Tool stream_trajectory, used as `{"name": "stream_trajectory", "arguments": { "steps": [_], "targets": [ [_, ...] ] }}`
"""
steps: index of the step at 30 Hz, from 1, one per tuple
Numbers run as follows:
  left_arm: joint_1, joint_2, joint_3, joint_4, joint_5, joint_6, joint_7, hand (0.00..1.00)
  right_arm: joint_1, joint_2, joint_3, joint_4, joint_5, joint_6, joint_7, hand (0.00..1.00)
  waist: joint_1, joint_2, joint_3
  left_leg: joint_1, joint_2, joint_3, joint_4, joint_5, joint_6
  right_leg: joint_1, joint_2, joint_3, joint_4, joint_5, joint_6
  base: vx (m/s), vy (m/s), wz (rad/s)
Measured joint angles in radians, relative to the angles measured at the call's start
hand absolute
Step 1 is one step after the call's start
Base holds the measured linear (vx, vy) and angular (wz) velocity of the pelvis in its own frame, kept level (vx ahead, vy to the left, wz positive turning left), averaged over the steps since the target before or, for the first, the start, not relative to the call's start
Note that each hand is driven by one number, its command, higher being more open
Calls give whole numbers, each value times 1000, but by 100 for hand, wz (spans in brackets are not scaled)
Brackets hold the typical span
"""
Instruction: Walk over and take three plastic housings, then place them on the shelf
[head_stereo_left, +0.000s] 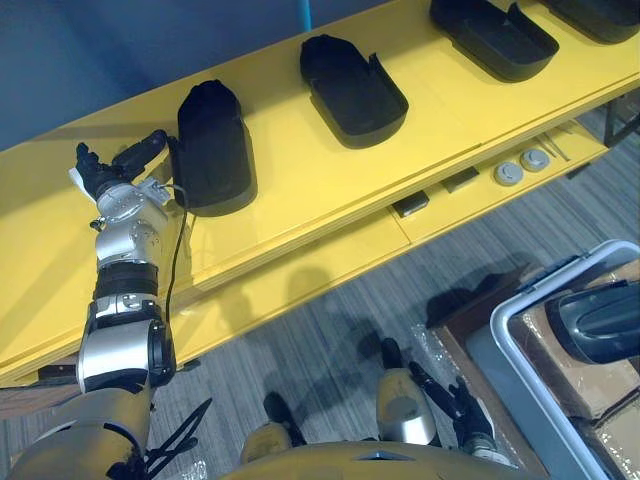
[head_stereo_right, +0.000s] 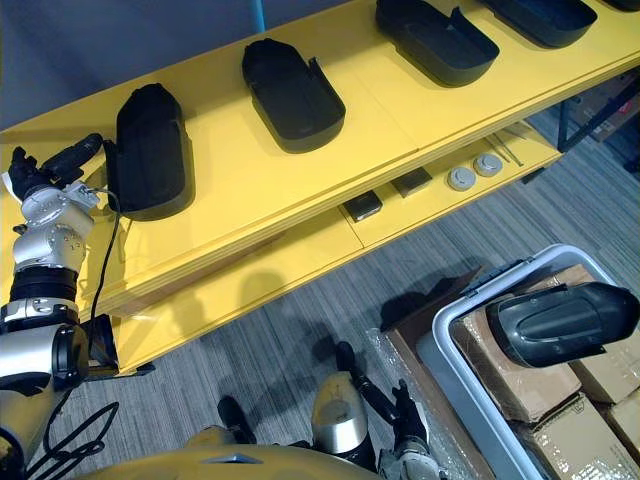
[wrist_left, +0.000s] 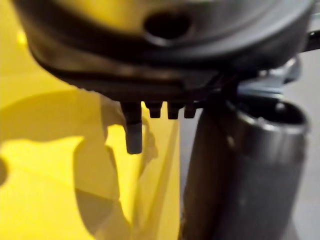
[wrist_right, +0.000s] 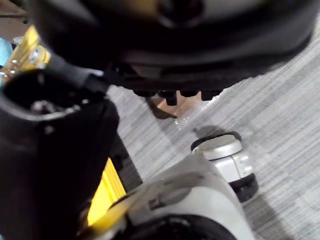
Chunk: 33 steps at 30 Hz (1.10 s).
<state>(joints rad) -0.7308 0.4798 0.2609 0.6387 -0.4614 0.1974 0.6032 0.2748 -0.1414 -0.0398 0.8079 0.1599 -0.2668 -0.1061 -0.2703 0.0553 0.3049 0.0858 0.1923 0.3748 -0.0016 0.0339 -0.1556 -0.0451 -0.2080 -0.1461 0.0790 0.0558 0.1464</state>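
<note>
Several black plastic housings lie in a row on the yellow shelf (head_stereo_left: 300, 170). The nearest housing (head_stereo_left: 212, 145) lies hollow side up; beyond it lie a second housing (head_stereo_left: 352, 90) and another (head_stereo_left: 492, 38). My left hand (head_stereo_left: 112, 168) moves open above the shelf just left of the nearest housing, with its thumb pointing toward it and nothing in it. In the left wrist view its fingers (wrist_left: 134, 135) hang over bare yellow board. My right hand (head_stereo_left: 466, 410) hangs low by my side, relaxed and empty. One more housing (head_stereo_right: 560, 320) lies in a crate at the right.
The grey crate (head_stereo_right: 452, 372) sits on the carpet at lower right with cardboard boxes (head_stereo_right: 575, 440) in it. On the shelf's lower yellow ledge lie two round discs (head_stereo_left: 510, 173) and small dark blocks (head_stereo_left: 410, 204). A blue wall backs the shelf.
</note>
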Motion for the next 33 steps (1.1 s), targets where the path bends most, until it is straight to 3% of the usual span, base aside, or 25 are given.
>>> {"name": "stream_trajectory", "arguments": {
  "steps": [4, 7, 9, 14, 18, 21, 24, 27, 29, 33],
  "targets": [
    [71, -21, -22, -126, 1, -22, -35, 100, 11, 4, -30, -121, -79, -10, -80, 100, 11, 9, -11, 23, 0, -1, -3, -7, -3, 41, 2, -6, -34, 10, 6, 7, 1, 2],
    [147, -60, -32, -239, -3, -72, -94, 100, 23, 29, -106, -291, -110, -19, -172, 100, 24, 14, -39, 35, 0, -1, -3, -13, -5, 64, 2, -11, -49, 12, 8, 4, 2, 1],
    [237, -93, -31, -396, -67, -138, -177, 100, 23, 39, -168, -507, -195, -37, -268, 100, 32, 15, -66, 48, -2, 3, -15, -14, -6, 69, 2, -10, -50, 12, 8, 33, 9, -3],
    [371, -129, -39, -752, -348, -259, -406, 100, -40, 13, -336, -894, -280, -106, -337, 100, 56, 10, -108, 76, -5, 12, -31, -15, -7, 94, 2, -7, -68, 17, 11, 4, 4, -4],
    [497, -151, -36, -958, -440, -360, -515, 100, -102, -79, -439, -1064, -323, -117, -345, 100, 64, 14, -136, 95, -7, 16, -40, -17, -9, 119, 4, -10, -90, 22, 16, -6, 2, -2],
    [638, -228, -10, -1081, -438, -439, -586, 100, -137, -129, -486, -1140, -322, -119, -309, 100, 77, 18, -147, 97, -6, 5, -39, -17, -10, 136, 5, -23, -102, 25, 17, -7, -4, 10],
    [780, -303, 8, -1117, -394, -488, -631, 100, -183, -137, -465, -1191, -190, -110, -163, 100, 109, 18, -150, 92, -5, -28, -40, -12, -8, 157, 4, -59, -111, 26, 18, -37, -14, 30],
    [907, -331, 4, -1117, -298, -493, -709, 100, -254, -145, -371, -1183, -66, -15, -10, 100, 149, 8, -173, 51, -5, -97, -42, 10, -5, 171, 3, -126, -122, 26, 19, -38, -31, 63],
    [955, -331, -16, -1115, -220, -493, -755, 100, -334, -204, -283, -1107, 24, 88, 87, 100, 191, -6, -179, 29, -6, -136, -56, 35, -3, 171, 3, -167, -122, 27, 17, -37, -19, 59],
    [1013, -331, -54, -1099, -191, -522, -830, 100, -517, -255, -106, -901, 52, 236, 112, 100, 277, -21, -179, 6, -14, -212, -82, 70, 1, 195, 2, -236, -123, 29, 16, -34, -8, 52]
  ]
}}
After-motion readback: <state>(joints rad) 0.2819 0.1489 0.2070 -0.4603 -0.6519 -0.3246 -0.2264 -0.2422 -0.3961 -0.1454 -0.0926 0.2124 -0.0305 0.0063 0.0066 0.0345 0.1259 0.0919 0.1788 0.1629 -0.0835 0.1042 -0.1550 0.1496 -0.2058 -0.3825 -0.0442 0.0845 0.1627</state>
